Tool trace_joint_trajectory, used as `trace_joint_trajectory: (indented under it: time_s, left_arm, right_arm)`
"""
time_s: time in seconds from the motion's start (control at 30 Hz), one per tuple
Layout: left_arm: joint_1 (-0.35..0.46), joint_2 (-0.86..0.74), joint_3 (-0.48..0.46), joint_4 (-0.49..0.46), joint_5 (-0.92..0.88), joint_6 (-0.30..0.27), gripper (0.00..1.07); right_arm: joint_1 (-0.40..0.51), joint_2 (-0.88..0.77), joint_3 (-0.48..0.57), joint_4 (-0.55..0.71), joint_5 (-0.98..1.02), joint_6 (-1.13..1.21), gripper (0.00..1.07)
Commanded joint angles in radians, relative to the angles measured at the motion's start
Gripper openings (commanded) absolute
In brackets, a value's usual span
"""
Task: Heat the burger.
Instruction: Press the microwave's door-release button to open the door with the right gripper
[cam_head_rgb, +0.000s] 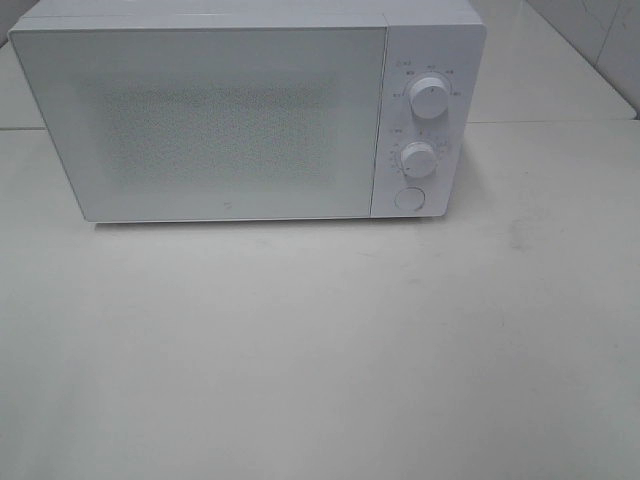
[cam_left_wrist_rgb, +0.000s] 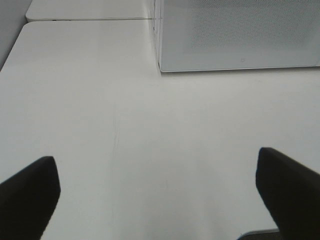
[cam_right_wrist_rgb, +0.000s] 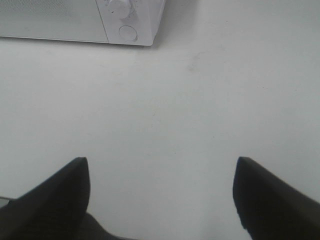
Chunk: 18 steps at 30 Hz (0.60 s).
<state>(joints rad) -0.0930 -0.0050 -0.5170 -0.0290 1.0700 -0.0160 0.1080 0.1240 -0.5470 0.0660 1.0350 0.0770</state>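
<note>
The burger is out of view in all three frames. A white microwave (cam_head_rgb: 240, 115) stands at the back of the table with its door shut. Its lower front corner shows in the left wrist view (cam_left_wrist_rgb: 235, 40), and its knob and round button show in the right wrist view (cam_right_wrist_rgb: 127, 22). My left gripper (cam_left_wrist_rgb: 157, 185) hovers over bare tabletop, open, with nothing between its dark fingers (cam_left_wrist_rgb: 30, 195). My right gripper (cam_right_wrist_rgb: 160, 192) is also open over bare table, holding nothing. Neither arm shows in the exterior high view.
The microwave panel carries two round knobs (cam_head_rgb: 428, 100) (cam_head_rgb: 417, 158) and a door button (cam_head_rgb: 409, 198). The white table (cam_head_rgb: 320, 350) stretches in front of the microwave. A seam to a second table (cam_left_wrist_rgb: 85, 19) runs behind on the left.
</note>
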Motion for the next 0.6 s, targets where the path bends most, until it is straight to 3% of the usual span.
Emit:
trace_joint_trajectory:
  time_s: [0.03,0.17,0.6]
  left_arm:
    - [0.002,-0.016,0.0,-0.007,0.001,0.003,1.0]
    - [0.002,-0.016,0.0,-0.007,0.001,0.003,1.0]
    - [0.002,-0.005,0.0,-0.003,0.001,0.004,1.0]
  right_arm:
    - [-0.017,-0.056,0.021,-0.003,0.002,-0.016,0.76]
    - [-0.027,-0.155,0.05,-0.003,-0.04,-0.016,0.76]
    - [-0.027,-0.158,0.05,-0.001,-0.04,-0.019,0.76]
